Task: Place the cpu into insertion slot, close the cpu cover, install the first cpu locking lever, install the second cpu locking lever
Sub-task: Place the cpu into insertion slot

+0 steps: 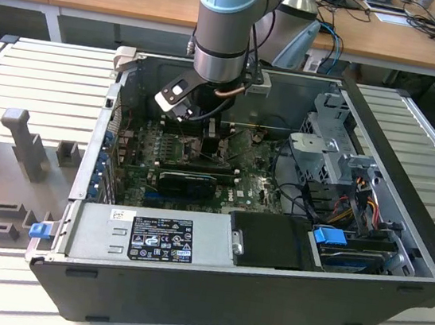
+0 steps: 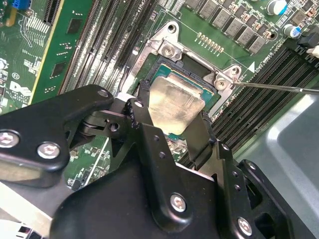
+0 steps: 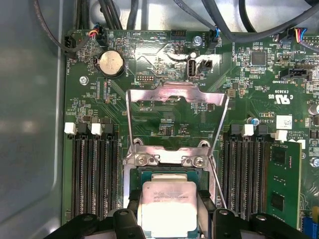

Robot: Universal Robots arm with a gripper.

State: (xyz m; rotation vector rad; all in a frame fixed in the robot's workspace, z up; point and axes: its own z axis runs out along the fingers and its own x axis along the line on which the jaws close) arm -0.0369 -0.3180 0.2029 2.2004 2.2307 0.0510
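The cpu point(image 2: 177, 107) lies within the rim of the insertion slot point(image 2: 167, 64), with my claw point(image 2: 172, 114) opened wide at two of its edges. Long black memory slots point(image 3: 94, 174) flank it on both sides. Beyond, the cpu cover point(image 3: 177, 94) stands hinged open, and a coin cell point(image 3: 110, 63) sits farther off.

Arm point(image 1: 221, 47) is presenting a grey cylindrical link under a pale-blue joint cap, black cable point(image 1: 204, 116) looping at the wrist; gripper point(image 2: 173, 107) — matte black, angular linkage plates — is carrying silver screw heads point(image 2: 178, 202) at its pivots.
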